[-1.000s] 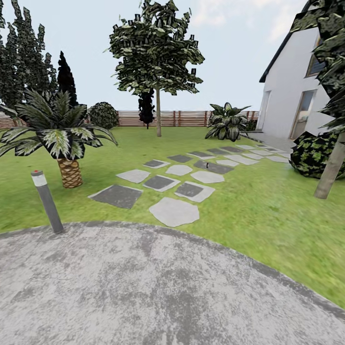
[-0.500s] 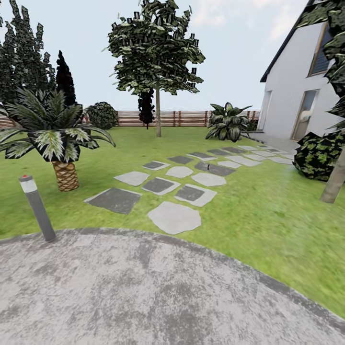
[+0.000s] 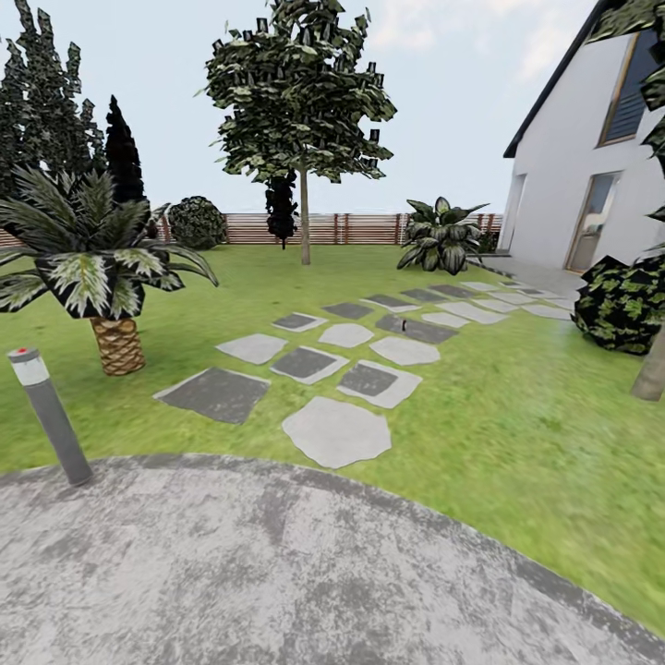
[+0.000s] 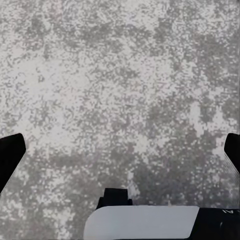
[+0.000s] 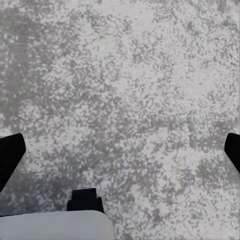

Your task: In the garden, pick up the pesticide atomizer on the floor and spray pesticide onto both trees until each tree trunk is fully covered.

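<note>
Grey mottled paving (image 3: pixel 277 563) underfoot, rough and speckled, curving away into green lawn (image 3: pixel 517 416). Beyond its edge, flat stepping stones (image 3: pixel 334 430) in pale and dark grey, strung out across the grass toward a white house (image 3: pixel 573 185) with a glazed door. On one dark stone far along that path, a tiny dark upright speck: the pesticide atomizer (image 3: pixel 404 325) (too small to make out label or trigger), well apart from both claws and far ahead of them.

Left claw (image 4: pixel 120 150) pointed down at the same speckled grey ground, black fingertips (image 4: pixel 10 155) at the far edges of the wrist view, spread wide, nothing between them. Right claw (image 5: pixel 120 150) likewise: fingertips (image 5: pixel 10 155) set wide apart over bare paving, holding nothing.

Farther off, past the stones, one tree (image 3: pixel 297 92) with a thin pale trunk (image 3: pixel 304 222) and a broad leafy crown, standing before a brown slatted fence (image 3: pixel 360 228). Second trunk (image 3: pixel 652 369) just caught at the head view's right edge, beside a dark round bush (image 3: pixel 623 305). Off to the left, a low palm (image 3: pixel 92 268) with striped leaves, a short grey bollard light (image 3: pixel 48 416) at the paving's rim, and dark conifers (image 3: pixel 46 111) behind.
</note>
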Motion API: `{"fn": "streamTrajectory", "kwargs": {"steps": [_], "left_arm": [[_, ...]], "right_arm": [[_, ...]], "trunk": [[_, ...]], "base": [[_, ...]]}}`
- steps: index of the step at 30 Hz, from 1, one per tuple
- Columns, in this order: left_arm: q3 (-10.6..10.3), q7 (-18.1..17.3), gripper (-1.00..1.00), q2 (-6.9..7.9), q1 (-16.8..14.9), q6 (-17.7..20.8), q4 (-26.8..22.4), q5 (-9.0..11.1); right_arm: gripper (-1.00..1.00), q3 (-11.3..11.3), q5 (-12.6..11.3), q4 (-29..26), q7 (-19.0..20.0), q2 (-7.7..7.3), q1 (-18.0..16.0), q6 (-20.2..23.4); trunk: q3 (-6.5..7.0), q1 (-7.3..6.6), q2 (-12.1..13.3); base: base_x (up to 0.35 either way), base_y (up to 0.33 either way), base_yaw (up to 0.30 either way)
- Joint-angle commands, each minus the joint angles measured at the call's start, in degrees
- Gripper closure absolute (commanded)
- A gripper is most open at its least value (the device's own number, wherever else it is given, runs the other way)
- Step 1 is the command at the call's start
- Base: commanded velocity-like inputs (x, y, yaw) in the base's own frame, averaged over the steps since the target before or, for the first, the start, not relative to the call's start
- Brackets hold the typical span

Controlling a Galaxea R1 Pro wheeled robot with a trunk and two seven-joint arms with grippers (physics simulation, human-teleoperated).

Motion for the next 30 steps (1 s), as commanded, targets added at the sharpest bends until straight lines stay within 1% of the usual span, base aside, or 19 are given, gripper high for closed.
{"fn": "streamTrajectory", "kwargs": {"steps": [1, 30], "left_arm": [[0.1, 0.0, -1.0, -0.01, 0.0, -0.1, -0.1, 0.0], [0.1, 0.0, -1.0, -0.01, 0.0, -0.1, -0.1, 0.0]], "right_arm": [[-1.0, 0.1, 0.0, 0.0, -0.2, 0.0, 0.0, -0.2], [-1.0, 0.1, 0.0, 0.1, -0.2, 0.09, 0.0, -0.1]], "trunk": [[-0.05, 0.04, 0.0], [-0.05, 0.04, 0.0]], "base": [[0.35, 0.0, 0.0], [0.35, 0.0, 0.0]]}}
